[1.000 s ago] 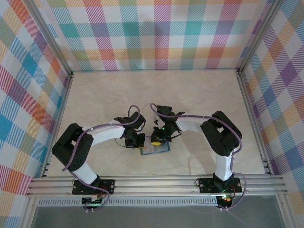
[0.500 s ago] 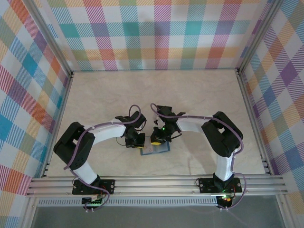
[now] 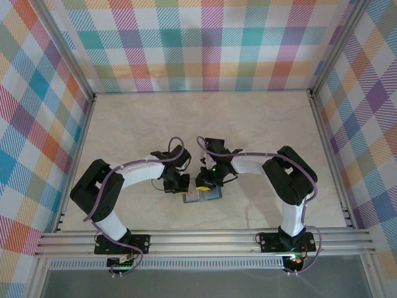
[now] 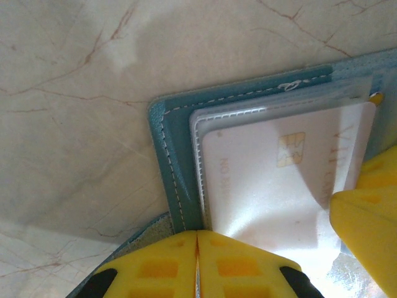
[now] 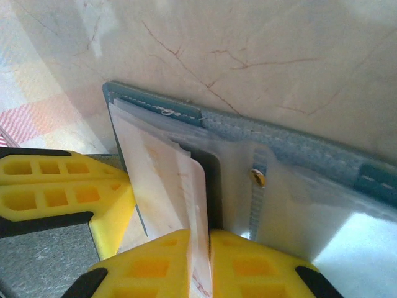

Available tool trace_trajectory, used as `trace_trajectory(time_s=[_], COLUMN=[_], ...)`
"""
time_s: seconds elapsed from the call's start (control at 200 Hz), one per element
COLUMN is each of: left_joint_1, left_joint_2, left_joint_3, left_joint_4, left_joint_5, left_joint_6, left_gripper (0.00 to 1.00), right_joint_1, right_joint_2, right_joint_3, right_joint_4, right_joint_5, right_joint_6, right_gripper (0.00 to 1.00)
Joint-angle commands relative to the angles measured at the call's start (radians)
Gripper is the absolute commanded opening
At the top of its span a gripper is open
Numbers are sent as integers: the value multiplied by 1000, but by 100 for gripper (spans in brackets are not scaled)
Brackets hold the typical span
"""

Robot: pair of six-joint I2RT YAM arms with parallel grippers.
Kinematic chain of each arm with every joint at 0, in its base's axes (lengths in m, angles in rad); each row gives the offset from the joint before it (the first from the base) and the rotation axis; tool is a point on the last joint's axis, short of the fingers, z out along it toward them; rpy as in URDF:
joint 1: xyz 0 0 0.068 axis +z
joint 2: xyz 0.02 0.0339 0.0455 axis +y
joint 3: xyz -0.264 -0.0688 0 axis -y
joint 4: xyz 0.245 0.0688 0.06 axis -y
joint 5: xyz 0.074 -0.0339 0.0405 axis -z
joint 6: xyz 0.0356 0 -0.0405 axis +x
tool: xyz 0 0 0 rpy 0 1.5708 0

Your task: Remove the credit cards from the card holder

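1. Credit cards (image 4: 273,180) lay pale in the clear sleeves of the open card holder (image 4: 177,155), which sat flat on the worktop (image 3: 260,124) near its front edge, between the two arms.
2. The right claw (image 5: 201,267) was part open around the edge of one of the cards, which stood at a slant above its sleeve. The far end seemed to be tucked in.
3. The left claw (image 4: 197,248) was shut tight at the holder's near edge, jaws together. Whether it nipped the cover could not be told.
4. Over the last second almost nothing had moved: the holder had kept its place and both claws had stayed on it. The right one had shifted only a touch. By that reckoning the pull had not yet begun and no card was out yet.
5. The worktop was pale and veined like marble. Checked walls (image 3: 211,43) of many colours stood on three sides, and a metal rail (image 3: 205,239) ran along the front.
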Motion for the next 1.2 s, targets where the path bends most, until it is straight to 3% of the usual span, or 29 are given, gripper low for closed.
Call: trace_trajectory(time_s=[0.0, 0.685, 0.84, 1.195], left_joint_1=[7, 9, 7, 6], left_joint_2=[40, 37, 39, 50], left_joint_3=[-8, -4, -5, 2], left_joint_4=[-15, -35, -32, -65], left_joint_5=[-28, -40, -35, -76], left_joint_6=[21, 32, 32, 33], left_gripper=[9, 9, 9, 10], right_joint_1=[22, 23, 25, 26], right_joint_2=[-23, -81, -89, -148], right_joint_3=[-27, -154, -176, -222], right_joint_4=[102, 291, 316, 366], right_joint_5=[-83, -103, -95, -70], right_joint_6=[1, -29, -42, -23], right_gripper=[16, 12, 18, 16])
